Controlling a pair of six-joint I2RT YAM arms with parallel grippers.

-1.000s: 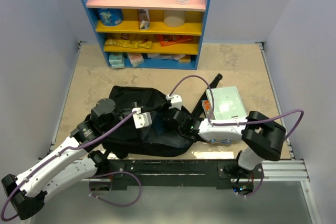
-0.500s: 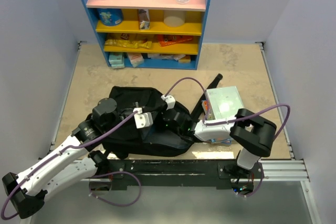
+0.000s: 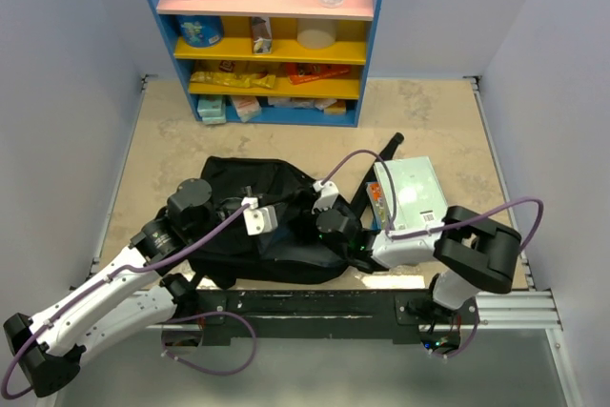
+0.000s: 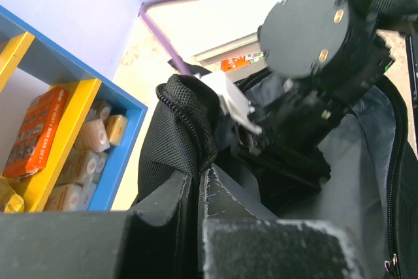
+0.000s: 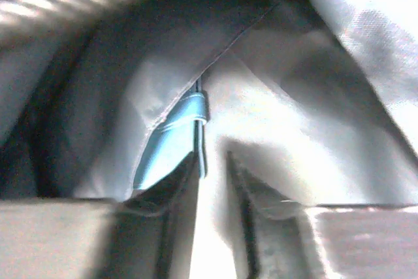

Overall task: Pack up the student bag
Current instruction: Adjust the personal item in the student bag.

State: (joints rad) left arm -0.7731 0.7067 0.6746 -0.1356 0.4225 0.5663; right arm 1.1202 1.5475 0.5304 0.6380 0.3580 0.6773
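Observation:
The black student bag lies on the table in front of the arms with its mouth facing right. My left gripper is shut on the bag's black fabric rim and holds the mouth up; in the top view it sits at the bag's middle. My right gripper is inside the bag, with its jaws a little apart and nothing between them. A light blue book edge lies against the grey lining, just beyond the left finger. In the top view the right wrist is at the bag's mouth, its fingertips hidden.
A pale green and white book lies on the table right of the bag, beside a black strap. A blue shelf unit with snacks and bottles stands at the back. The right arm's body is at the upper right of the left wrist view.
My right wrist pushed left, deeper into the bag, and then pulled back a little to the right. My left gripper has kept its hold on the bag rim.

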